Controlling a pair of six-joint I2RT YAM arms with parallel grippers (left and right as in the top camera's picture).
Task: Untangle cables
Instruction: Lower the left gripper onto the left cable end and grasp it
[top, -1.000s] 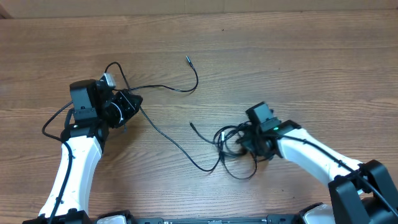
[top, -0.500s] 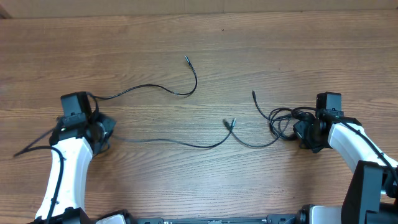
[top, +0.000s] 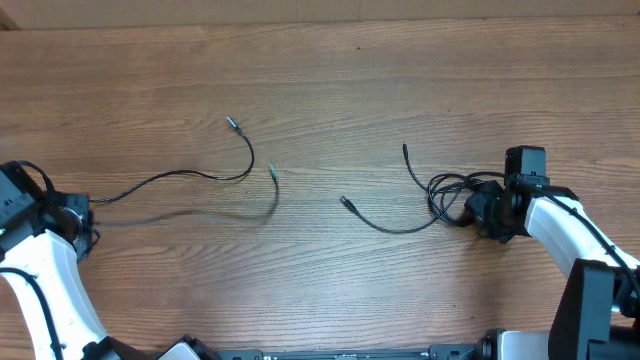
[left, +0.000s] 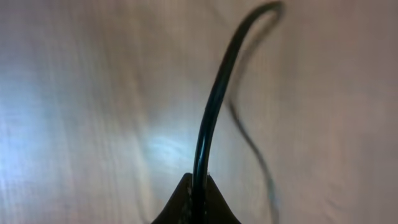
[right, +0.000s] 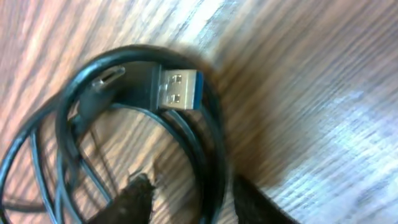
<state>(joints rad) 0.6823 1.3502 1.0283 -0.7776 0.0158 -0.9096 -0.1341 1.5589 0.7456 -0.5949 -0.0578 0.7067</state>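
My left gripper (top: 80, 215), at the far left edge, is shut on a thin black cable (top: 190, 175) that runs right and curls up to a plug tip (top: 231, 121). In the left wrist view the cable (left: 214, 93) rises from the shut jaws (left: 198, 190). A second, blurred cable (top: 200, 218) trails right from the same gripper to a tip (top: 272, 168). A coiled cable bundle (top: 450, 195) lies at my right gripper (top: 488, 210), with two tails reaching left. The right wrist view shows a blue USB plug (right: 177, 87) and a loop between the parted fingers (right: 193, 196).
Wooden table (top: 330, 80) all round. Thicker black wires loop by the left arm's wrist (top: 35, 180). The white right arm (top: 570, 235) reaches in from the lower right.
My left arm has pulled far to the left, dragging two cables away from the right bundle. The right gripper and coil have moved further right; a tail now lies free at the middle.
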